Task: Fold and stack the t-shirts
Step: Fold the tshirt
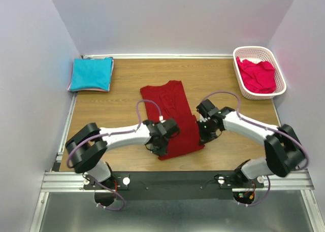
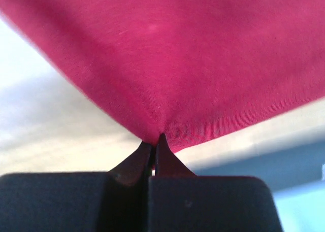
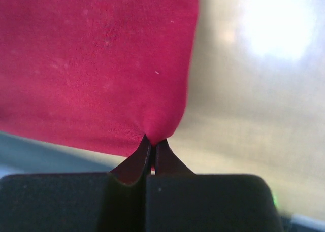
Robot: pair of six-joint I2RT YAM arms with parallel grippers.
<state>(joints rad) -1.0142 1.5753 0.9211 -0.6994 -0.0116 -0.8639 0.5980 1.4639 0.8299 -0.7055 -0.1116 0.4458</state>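
A dark red t-shirt lies folded lengthwise in a long strip on the middle of the table. My left gripper is shut on its near left hem, seen as pinched red cloth in the left wrist view. My right gripper is shut on its near right corner. A folded turquoise t-shirt lies at the far left corner. A pinkish-red t-shirt is crumpled in the basket.
A white latticed basket stands at the far right corner. The wooden table is walled on three sides. A metal rail runs along the near edge.
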